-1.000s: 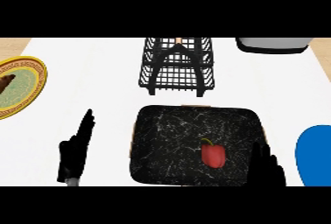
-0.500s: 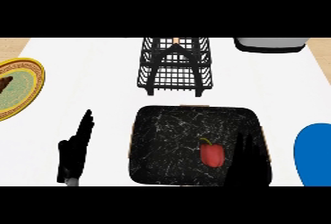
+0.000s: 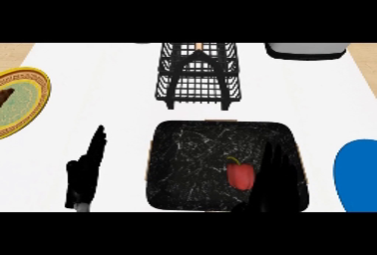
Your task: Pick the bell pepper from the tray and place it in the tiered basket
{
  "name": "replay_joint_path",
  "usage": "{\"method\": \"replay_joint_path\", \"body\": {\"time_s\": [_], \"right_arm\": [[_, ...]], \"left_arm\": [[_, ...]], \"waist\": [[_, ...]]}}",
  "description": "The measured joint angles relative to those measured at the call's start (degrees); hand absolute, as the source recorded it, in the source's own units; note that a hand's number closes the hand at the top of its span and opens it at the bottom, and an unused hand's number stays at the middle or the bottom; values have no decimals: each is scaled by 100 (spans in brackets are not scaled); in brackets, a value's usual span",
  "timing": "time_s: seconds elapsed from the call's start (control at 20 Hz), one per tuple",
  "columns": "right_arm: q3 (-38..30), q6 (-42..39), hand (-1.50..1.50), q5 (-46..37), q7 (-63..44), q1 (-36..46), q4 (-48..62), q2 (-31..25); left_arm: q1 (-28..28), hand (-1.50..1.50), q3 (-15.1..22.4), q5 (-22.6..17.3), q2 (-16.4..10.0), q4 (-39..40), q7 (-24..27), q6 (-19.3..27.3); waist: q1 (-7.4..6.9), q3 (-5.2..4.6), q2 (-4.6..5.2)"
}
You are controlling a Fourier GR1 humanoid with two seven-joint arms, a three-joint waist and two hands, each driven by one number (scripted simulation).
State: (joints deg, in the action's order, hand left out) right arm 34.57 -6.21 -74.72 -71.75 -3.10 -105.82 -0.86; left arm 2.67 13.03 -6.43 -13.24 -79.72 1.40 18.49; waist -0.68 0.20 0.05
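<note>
No readable text, label or number anywhere

A white counter (image 3: 95, 104) fills the view, evenly lit; tan strips (image 3: 13, 50) show at its far corners.

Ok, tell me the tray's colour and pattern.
The tray is black with thin white marble-like veining; the head view shows it best.

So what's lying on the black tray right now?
A red bell pepper, right of centre on the tray. The right hand, fingers straight, lies over the tray's right side beside it, hiding the surface beneath.
</note>
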Motion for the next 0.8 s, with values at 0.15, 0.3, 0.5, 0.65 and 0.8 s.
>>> {"method": "replay_joint_path", "body": {"time_s": [0.15, 0.3, 0.5, 0.65, 0.8], "right_arm": [[-138, -63, -150, 200, -2, 101, 50, -1], [-274, -69, -150, 398, -6, 215, 169, 0], [-331, -22, -150, 602, -12, 202, 300, 2], [-307, 32, -150, 685, -12, 177, 441, 3], [-379, 82, -150, 833, -12, 282, 615, -7]], "left_arm": [[61, 0, 11, 30, -32, -96, -51, -6], [46, 0, 6, 42, -47, -130, -181, -5], [52, 0, 10, 88, 13, -115, -168, 40], [69, 0, -22, 87, -28, -107, -140, -21], [65, 0, 13, 140, 46, -111, -154, 23]], "waist": [[2, -5, -6], [9, -8, -4], [25, -7, -10], [28, -8, -11], [28, -14, -21]]}}
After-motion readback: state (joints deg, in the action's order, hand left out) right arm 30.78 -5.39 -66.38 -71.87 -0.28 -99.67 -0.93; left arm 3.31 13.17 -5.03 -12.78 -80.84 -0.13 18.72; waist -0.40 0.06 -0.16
